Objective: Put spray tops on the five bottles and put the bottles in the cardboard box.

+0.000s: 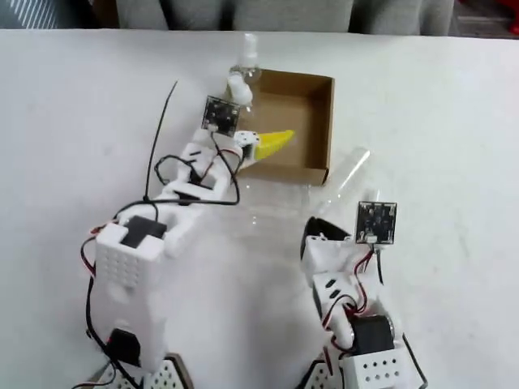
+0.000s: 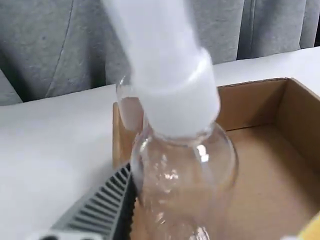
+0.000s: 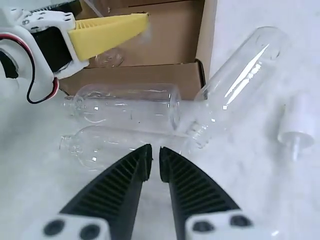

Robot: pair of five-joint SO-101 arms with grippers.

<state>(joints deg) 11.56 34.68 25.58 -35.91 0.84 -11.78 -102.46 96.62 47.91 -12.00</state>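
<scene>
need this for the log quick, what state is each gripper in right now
left gripper: open wide, with the capped bottle close beside it and not gripped.
right gripper: closed, holding nothing.

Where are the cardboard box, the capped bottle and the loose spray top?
cardboard box (image 1: 302, 112), high view, bare floor.
capped bottle (image 2: 185, 165), left wrist view, glass shoulder.
loose spray top (image 3: 295, 132), right wrist view, white body.

capped bottle (image 1: 247, 65) at box (image 1: 331, 121) corner
</scene>
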